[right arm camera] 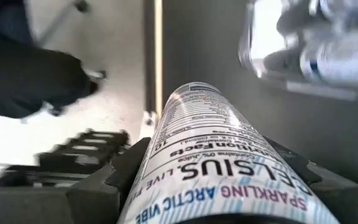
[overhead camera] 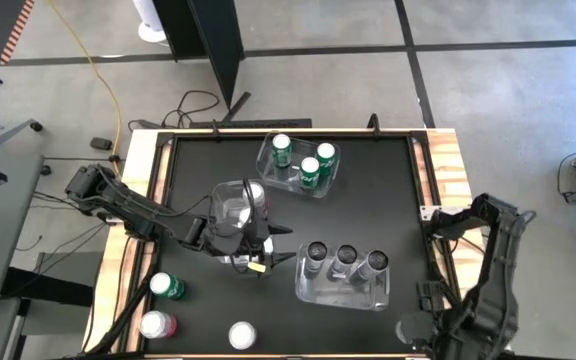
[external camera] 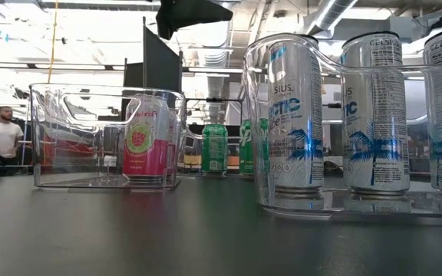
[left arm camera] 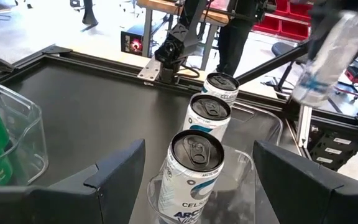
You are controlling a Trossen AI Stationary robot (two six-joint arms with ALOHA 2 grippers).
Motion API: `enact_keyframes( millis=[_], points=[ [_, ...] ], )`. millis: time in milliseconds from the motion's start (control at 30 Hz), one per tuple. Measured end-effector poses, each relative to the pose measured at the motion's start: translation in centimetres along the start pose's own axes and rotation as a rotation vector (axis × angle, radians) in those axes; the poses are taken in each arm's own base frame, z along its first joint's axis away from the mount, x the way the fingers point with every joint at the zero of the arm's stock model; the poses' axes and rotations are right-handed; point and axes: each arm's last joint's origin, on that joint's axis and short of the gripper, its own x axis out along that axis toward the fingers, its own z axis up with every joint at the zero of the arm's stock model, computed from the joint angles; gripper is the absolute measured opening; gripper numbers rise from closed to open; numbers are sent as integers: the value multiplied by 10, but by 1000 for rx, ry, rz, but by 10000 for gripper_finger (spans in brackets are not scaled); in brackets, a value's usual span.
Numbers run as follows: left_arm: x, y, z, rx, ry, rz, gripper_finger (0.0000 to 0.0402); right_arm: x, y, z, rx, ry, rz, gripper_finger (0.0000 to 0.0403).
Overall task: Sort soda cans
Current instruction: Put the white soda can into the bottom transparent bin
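My right gripper (right arm camera: pixel 210 171) is shut on a silver-white can (right arm camera: pixel 207 143) and holds it high over the table's near right corner; the left wrist view shows that can (left arm camera: pixel 331 53) in the air. My left gripper (left arm camera: pixel 197 152) hovers open near the table's middle (overhead camera: pixel 256 262) and faces a clear bin (overhead camera: pixel 343 290) holding three silver-white cans (overhead camera: pixel 345 262). Just beyond my left gripper, a second bin (overhead camera: pixel 236 205) holds a red-pink can (external camera: pixel 144 138). Three green cans (overhead camera: pixel 303 160) stand in a far bin. My right gripper pinches the silver-white can's side wall (right arm camera: pixel 166 165) between its two fingers, near the can's upper end. The fingers come from above, pointing down along the can. The can hangs below them, slightly tilted and lifted clear of the table.
Three loose cans stand at the near left: a green one (overhead camera: pixel 166 287), a red-pink one (overhead camera: pixel 156 325) and one showing only its silver top (overhead camera: pixel 241 335). The black tabletop has a raised black border (overhead camera: pixel 446 170). A person sits in the room behind, far left (external camera: pixel 0 134).
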Motion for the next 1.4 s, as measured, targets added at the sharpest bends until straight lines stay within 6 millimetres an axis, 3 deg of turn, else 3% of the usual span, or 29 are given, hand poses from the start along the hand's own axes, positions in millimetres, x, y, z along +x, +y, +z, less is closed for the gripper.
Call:
enact_keyframes(
  millis=[200,400,867,1400],
  points=[
    [0,0,0,9,0,0,290,-22,-28,41,-67,-77,39,250],
    [0,-1,0,27,1,-4,290,-7,-56,70,-67,-93,-72,250],
    [-6,-1,8,113,-15,-59,290,65,-62,61,46,33,-221,250],
    [-18,3,16,177,9,-95,290,118,-81,64,183,124,-172,250]
  ],
)
